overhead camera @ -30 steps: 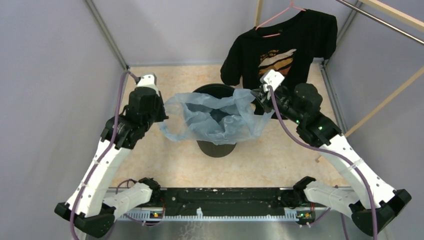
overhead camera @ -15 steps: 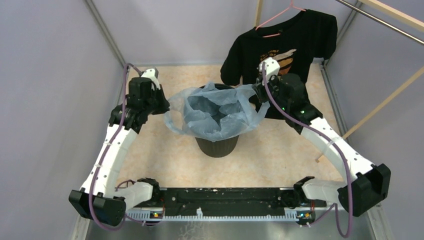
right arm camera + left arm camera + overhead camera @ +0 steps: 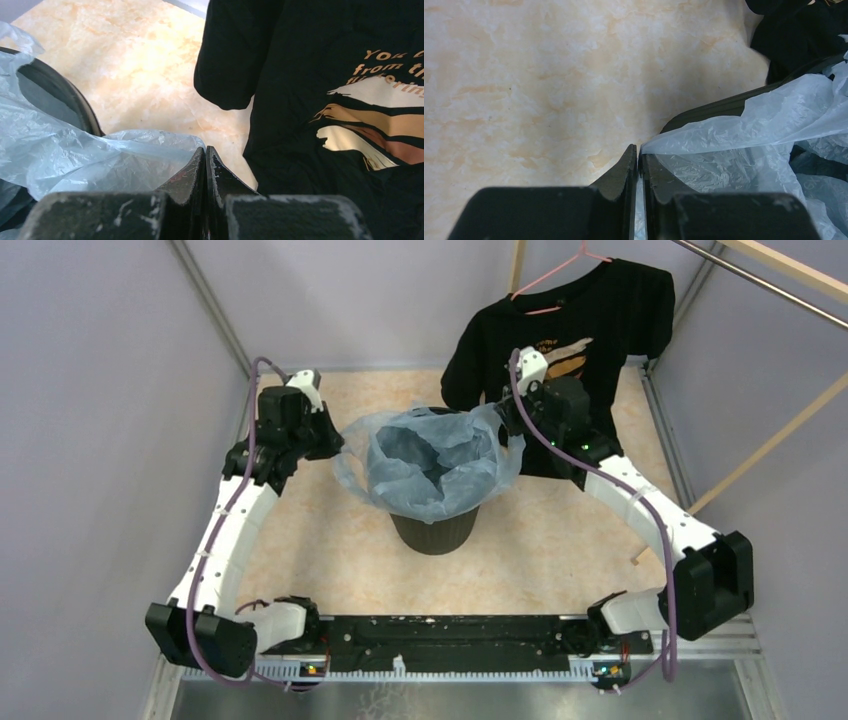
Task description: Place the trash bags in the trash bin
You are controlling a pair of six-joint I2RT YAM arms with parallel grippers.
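The pale-blue trash bag (image 3: 432,462) is spread open over the mouth of the round black trash bin (image 3: 433,528) in the middle of the floor, its film sagging inside. My left gripper (image 3: 335,445) is shut on the bag's left edge (image 3: 704,145), just left of the bin rim (image 3: 724,106). My right gripper (image 3: 508,418) is shut on the bag's right edge (image 3: 125,150), just right of the bin rim (image 3: 75,100). The bag hangs stretched between both grippers, and loose film drapes outside the rim on both sides.
A black printed T-shirt (image 3: 580,330) hangs on a pink hanger right behind my right gripper; it fills the right half of the right wrist view (image 3: 340,100). Grey walls close in left and right. A wooden rail (image 3: 770,445) leans at the far right.
Both grippers moved away from me and lower with the bag. The bag went from stretched above the bin's front to draped over the bin mouth, settling deeper inside.
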